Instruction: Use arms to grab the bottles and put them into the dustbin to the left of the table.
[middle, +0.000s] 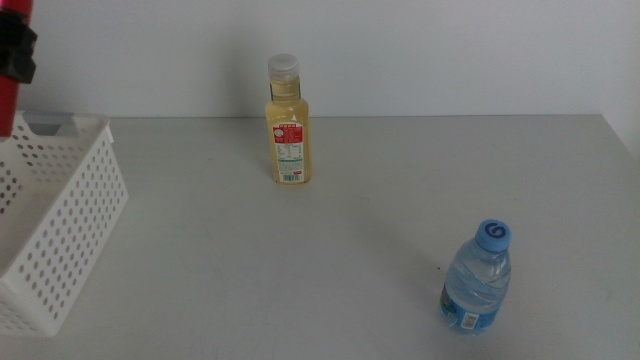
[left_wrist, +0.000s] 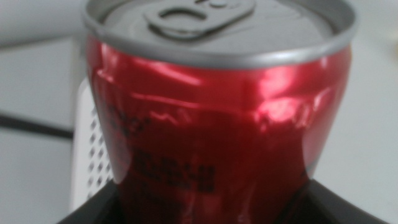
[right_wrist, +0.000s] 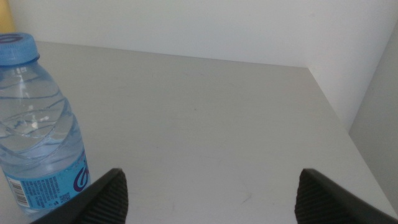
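Gripping the red can (left_wrist: 217, 124), the left tool (middle: 12, 55) hangs above the dustbin (middle: 60, 220), seemingly placed for the drop. Right of the dustbin stand the yellow bottle (middle: 287, 130) and, farther off, the water bottle (middle: 478, 280); the right tool (right_wrist: 208, 193) waits beside it, spread wide.

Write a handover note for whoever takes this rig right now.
Left gripper: shut on the red can, held above the dustbin at the table's left edge; can not yet released.
Right gripper: open, empty, low over the table beside the water bottle, not around it.
Yellow bottle: upright at the far middle, untouched.
Done: nothing seen in the bin.
Left: drop the can, then bin the water bottle and the yellow bottle.
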